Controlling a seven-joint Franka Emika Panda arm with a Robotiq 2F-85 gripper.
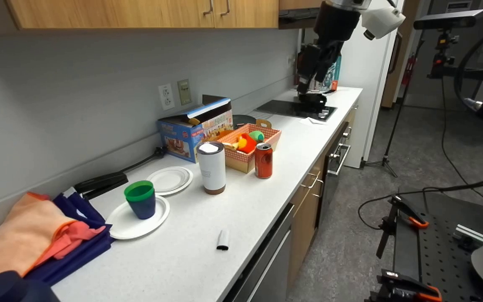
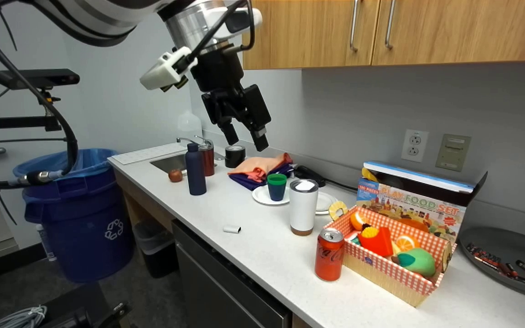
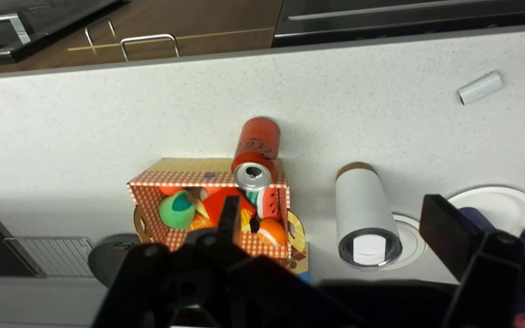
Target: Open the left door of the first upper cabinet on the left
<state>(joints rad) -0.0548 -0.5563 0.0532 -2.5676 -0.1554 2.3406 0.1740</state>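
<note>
The first upper cabinet has honey-brown wood fronts and hangs above the counter. Its left door (image 1: pixel 115 14) and right door (image 1: pixel 252 14) are shut in both exterior views. The left door (image 2: pixel 308 34) has a silver handle (image 2: pixel 353 25) close to the seam; the right door's handle (image 2: pixel 390 25) is beside it. Their upper parts are cut off by the frame. My gripper (image 2: pixel 246 140) points down above the counter, lower than the cabinet's bottom edge and apart from it. Its fingers are spread with nothing held, as the wrist view (image 3: pixel 331 202) shows. The cabinet is out of the wrist view.
On the counter (image 2: pixel 262 255) stand a white tumbler (image 2: pixel 302 207), a red can (image 2: pixel 329 255), a checked basket of toy food (image 2: pixel 404 282) and a play-food box (image 2: pixel 417 200). A blue bottle (image 2: pixel 195 171), cups, plates and folded cloths (image 1: pixel 23 235) stand farther along. A grey wall backs it.
</note>
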